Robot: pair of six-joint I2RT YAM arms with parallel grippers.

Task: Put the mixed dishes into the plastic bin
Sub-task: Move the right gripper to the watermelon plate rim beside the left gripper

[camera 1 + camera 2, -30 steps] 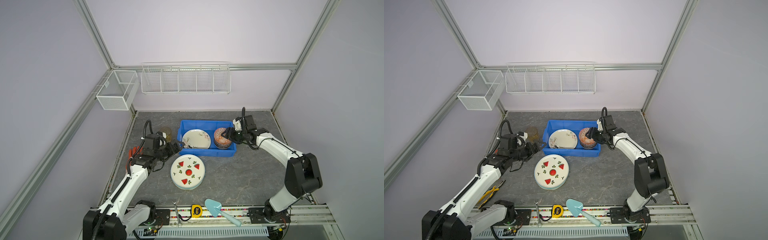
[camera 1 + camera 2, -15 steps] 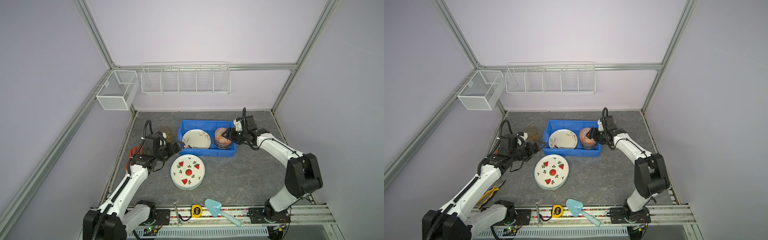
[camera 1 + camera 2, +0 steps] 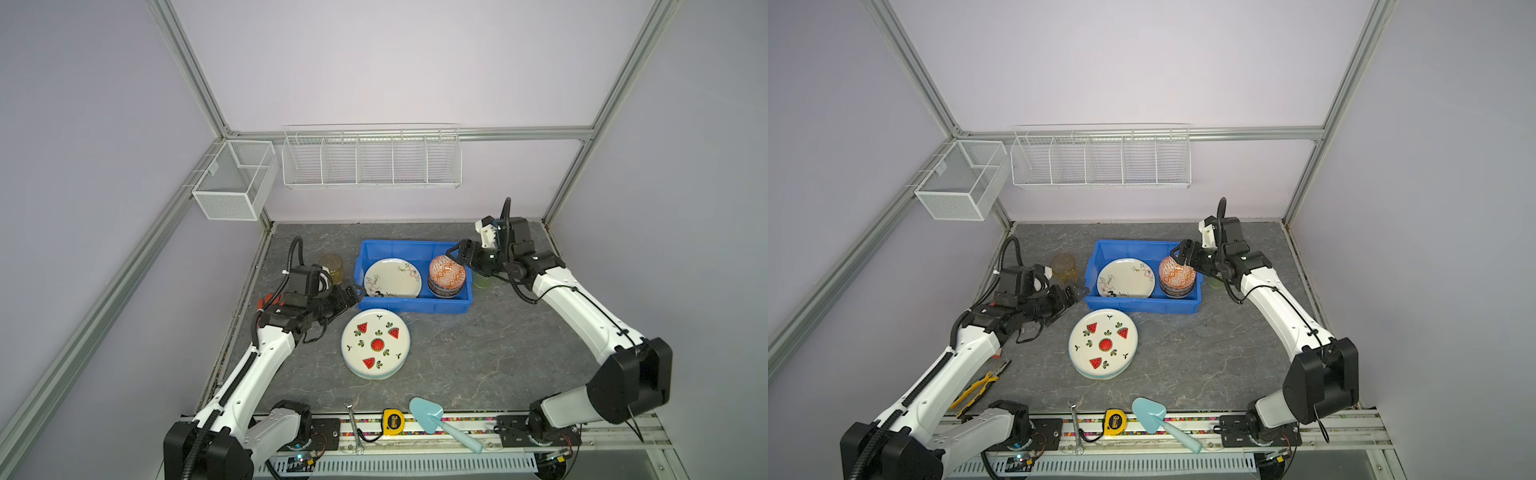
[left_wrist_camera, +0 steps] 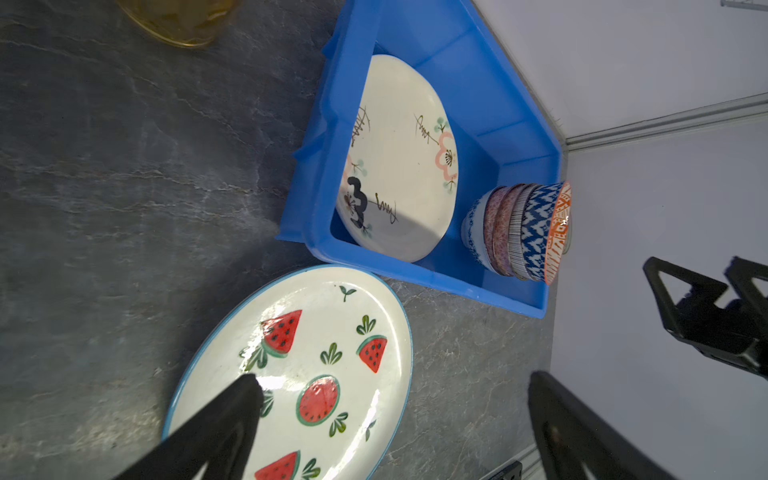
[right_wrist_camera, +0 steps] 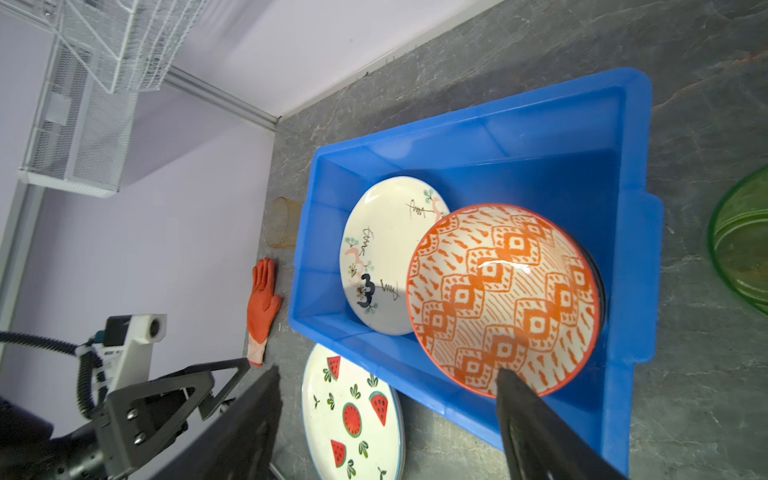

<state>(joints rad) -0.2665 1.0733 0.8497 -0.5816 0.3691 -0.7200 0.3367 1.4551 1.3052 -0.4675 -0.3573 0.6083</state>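
1. Bowls stacked in the blue plastic bin (image 3: 411, 305), with the orange-white bowl (image 5: 503, 299) on top, lie directly beneath the right claw (image 3: 455, 254).
2. Right claw is spread wide and pinches nothing. One fingertip (image 5: 511, 386) sits at that bowl's rim, possibly touching, though the wrist view cannot settle it.
3. Cream plate marked "3" (image 3: 392, 277) lies in the bin just past that claw's tips, beside the stack.
4. Green glass cup (image 3: 482, 282) stands on the table (image 3: 478, 353) just behind the right claw, outside the bin.
5. Left claw (image 3: 353, 293) is spread and empty, near the bin's corner. The watermelon plate (image 3: 376, 344) lies just below its tips, and the amber cup (image 3: 331, 266) stands near on its far side.
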